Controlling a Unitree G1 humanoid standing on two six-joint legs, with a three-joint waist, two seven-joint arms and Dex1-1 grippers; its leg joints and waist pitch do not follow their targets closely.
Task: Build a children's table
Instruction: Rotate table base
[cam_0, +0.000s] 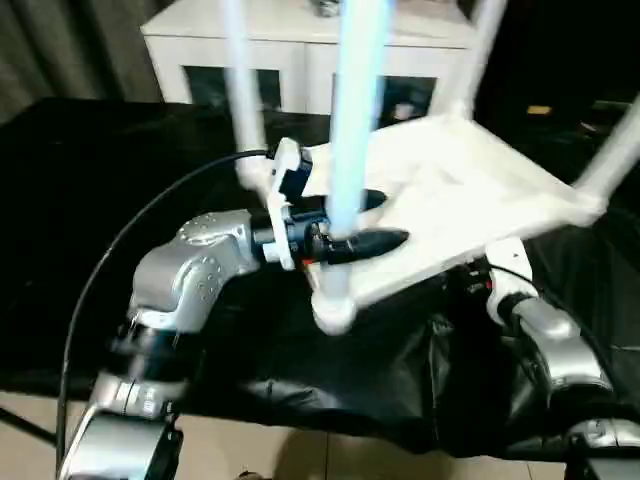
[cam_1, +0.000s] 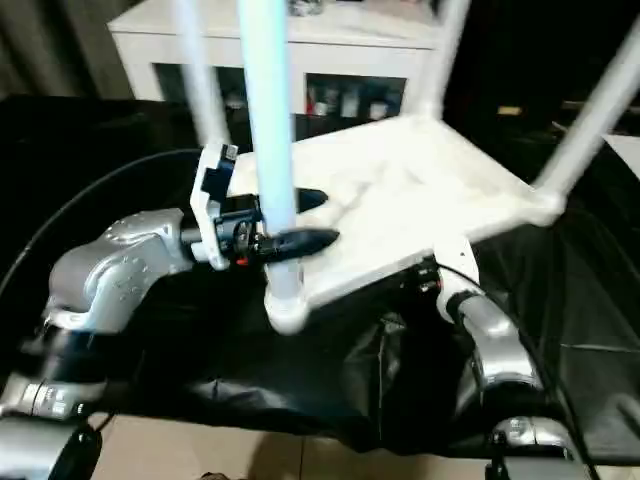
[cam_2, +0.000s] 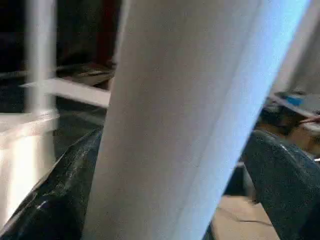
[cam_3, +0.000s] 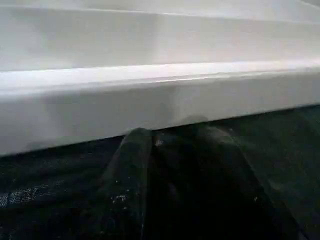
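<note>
1. Both black fingers of the left gripper (cam_0: 352, 238) are spread on the two sides of the nearest leg (cam_0: 352, 130), pinching it just above its corner socket (cam_0: 333, 312); the left wrist view shows the leg filling the gap between them.
2. For the right gripper (cam_3: 172, 150), its fingers lie close together under the near rim of the table top (cam_0: 470, 215), but I cannot tell if they press on anything.
3. The children's table is upside down and tilted (near-left corner high, right side lower), with its four legs pointing up, over a black cloth (cam_0: 100, 200).
4. Three other legs (cam_0: 238, 90) rise at the far-left, far and right corners.
5. A black cable (cam_0: 120, 250) curves from the left wrist toward the near-left.
6. Far behind stands a white cabinet (cam_0: 300, 55) with dark glass doors.
</note>
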